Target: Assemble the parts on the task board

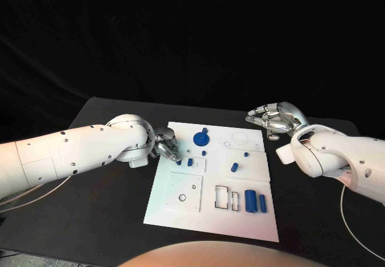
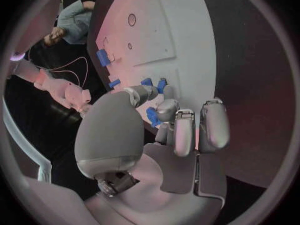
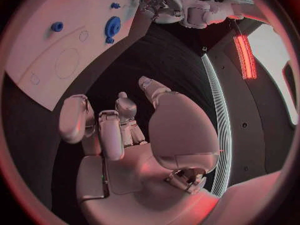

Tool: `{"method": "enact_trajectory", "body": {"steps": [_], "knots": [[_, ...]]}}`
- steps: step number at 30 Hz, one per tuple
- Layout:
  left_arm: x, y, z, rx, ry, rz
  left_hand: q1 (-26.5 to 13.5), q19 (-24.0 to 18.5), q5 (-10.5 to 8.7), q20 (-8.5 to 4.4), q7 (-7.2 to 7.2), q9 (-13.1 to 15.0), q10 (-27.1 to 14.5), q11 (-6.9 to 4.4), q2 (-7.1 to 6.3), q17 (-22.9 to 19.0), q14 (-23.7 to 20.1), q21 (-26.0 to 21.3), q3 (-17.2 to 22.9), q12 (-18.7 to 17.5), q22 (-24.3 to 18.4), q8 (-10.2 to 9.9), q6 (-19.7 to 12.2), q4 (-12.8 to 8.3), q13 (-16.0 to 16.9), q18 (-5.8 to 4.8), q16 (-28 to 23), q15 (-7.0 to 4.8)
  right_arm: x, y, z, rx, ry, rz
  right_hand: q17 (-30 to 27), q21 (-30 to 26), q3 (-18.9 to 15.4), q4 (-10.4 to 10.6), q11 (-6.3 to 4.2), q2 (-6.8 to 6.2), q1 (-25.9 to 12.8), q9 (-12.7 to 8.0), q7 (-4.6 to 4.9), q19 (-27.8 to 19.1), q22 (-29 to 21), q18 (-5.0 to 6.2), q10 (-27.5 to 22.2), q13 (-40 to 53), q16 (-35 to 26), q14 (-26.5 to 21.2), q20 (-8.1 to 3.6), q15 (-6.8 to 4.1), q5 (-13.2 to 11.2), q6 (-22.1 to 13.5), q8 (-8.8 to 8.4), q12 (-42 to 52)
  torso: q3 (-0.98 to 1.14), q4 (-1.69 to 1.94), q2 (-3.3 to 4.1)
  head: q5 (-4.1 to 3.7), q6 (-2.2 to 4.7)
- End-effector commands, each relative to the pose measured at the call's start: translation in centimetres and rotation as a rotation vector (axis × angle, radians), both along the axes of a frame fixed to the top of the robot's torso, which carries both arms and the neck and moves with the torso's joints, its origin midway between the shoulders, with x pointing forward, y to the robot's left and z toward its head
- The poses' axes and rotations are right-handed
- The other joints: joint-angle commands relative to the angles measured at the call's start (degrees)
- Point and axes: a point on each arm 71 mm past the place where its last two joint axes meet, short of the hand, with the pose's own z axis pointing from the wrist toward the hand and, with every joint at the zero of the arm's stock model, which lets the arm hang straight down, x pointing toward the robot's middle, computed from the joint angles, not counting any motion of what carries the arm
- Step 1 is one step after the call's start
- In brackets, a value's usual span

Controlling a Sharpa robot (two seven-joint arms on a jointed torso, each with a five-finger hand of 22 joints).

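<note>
On the black bench [image 1: 96, 211], the white task board [image 1: 210, 211] runs near to far, two blue cylinders [image 1: 256, 200] lying lengthwise at its near right, the left robot hand [image 1: 166, 146] pinching a small blue part [image 2: 152, 116] at its left edge, the right robot hand [image 1: 275, 120] curled, grasping nothing.

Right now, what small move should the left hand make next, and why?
Probably keep its fingertips closed on the small blue part, settle it in place, then let go. The left hand is at the board's left edge with its fingertips closed on that part, seemingly with a firm hold, while the right hand hovers off the board, holding nothing.
</note>
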Motion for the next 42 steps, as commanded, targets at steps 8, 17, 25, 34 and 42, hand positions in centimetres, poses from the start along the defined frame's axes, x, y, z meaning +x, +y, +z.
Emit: {"method": "enact_trajectory", "body": {"steps": [8, 17, 25, 34, 42], "knots": [[-0.1, -0.1, -0.2, 0.023, 0.021, -0.013, 0.48, 0.26, 0.22, 0.02, -0.05, 0.05, 0.54, -0.05, 0.34, 8.57, 4.34, 0.31, 11.03, 0.13, 0.09, 0.15, 0.48, -11.19, -0.02, -0.98, 0.32, -0.39, 0.0, 0.1, 0.0, -0.004, -0.007, 0.013, -0.04, -0.19, 0.01, 0.45, -0.11, -0.03, -0.18, 0.07, 0.14, 0.0, 2.61, 1.15, -0.41, -0.05, -0.3, 1.73, -0.07, -0.12, 0.3, -0.41, 0.38, 0.31, -0.01, 0.01, -0.01, 0.05, -0.11], [-0.3, -0.3, -0.2, 0.022, 0.026, -0.022, 0.47, 0.29, 0.24, 0.01, -0.06, 0.05, 0.54, -0.06, 0.32, 8.58, 4.34, 0.34, 11.06, 0.1, 0.14, 0.13, 0.52, -11.22, -0.06, -0.99, 0.33, -0.39, 0.0, 0.1, 0.0, -0.003, -0.007, 0.013, -0.04, -0.19, 0.01, 0.45, -0.11, -0.03, -0.18, 0.07, 0.14, 0.0, 2.61, 1.15, -0.41, -0.05, -0.3, 1.73, -0.07, -0.12, 0.3, -0.41, 0.38, 0.31, -0.01, -0.03, -0.01, 0.1, -0.18], [-0.3, -0.5, -0.2, 0.016, 0.029, -0.027, 0.42, 0.27, 0.5, -0.03, -0.12, 0.08, 0.84, -0.11, 0.12, 8.76, 4.38, 0.37, 11.3, 0.32, 0.15, 0.05, 0.84, -11.49, 0.43, -0.99, 0.39, -0.43, 0.0, 0.1, 0.0, -0.003, -0.006, 0.013, -0.04, -0.19, 0.01, 0.45, -0.11, -0.03, -0.18, 0.07, 0.14, 0.0, 2.61, 1.15, -0.41, -0.05, -0.3, 1.73, -0.07, -0.12, 0.3, -0.41, 0.38, 0.31, 0.01, 0.0, -0.01, 0.08, -0.18], [-0.3, -0.7, -0.2, 0.01, 0.028, -0.03, 0.34, 0.27, 0.76, -0.06, -0.16, 0.13, 1.01, -0.15, -0.04, 8.85, 4.4, 0.4, 11.47, 0.4, 0.18, -0.02, 1.07, -11.66, 0.63, -0.99, 0.43, -0.47, 0.0, 0.1, 0.0, -0.003, -0.006, 0.013, -0.04, -0.19, 0.01, 0.45, -0.11, -0.03, -0.18, 0.07, 0.14, 0.0, 2.61, 1.15, -0.41, -0.05, -0.3, 1.73, -0.07, -0.12, 0.3, -0.41, 0.38, 0.31, -0.01, -0.01, -0.01, 0.04, -0.25], [-0.3, -1.1, -0.3, 0.018, 0.043, -0.041, 0.3, 0.28, 0.92, -0.09, -0.18, 0.16, 1.17, -0.18, -0.11, 8.99, 4.43, 0.43, 11.56, 0.55, 0.22, -0.07, 1.19, -11.75, 0.96, -1.0, 0.47, -0.49, -0.1, 0.1, 0.0, -0.003, -0.007, 0.013, -0.04, -0.19, 0.01, 0.45, -0.11, -0.03, -0.18, 0.07, 0.14, 0.0, 2.61, 1.15, -0.41, -0.05, -0.3, 1.73, -0.07, -0.12, 0.3, -0.41, 0.38, 0.31, 0.02, -0.01, 0.04, -0.05, -0.37]]}}
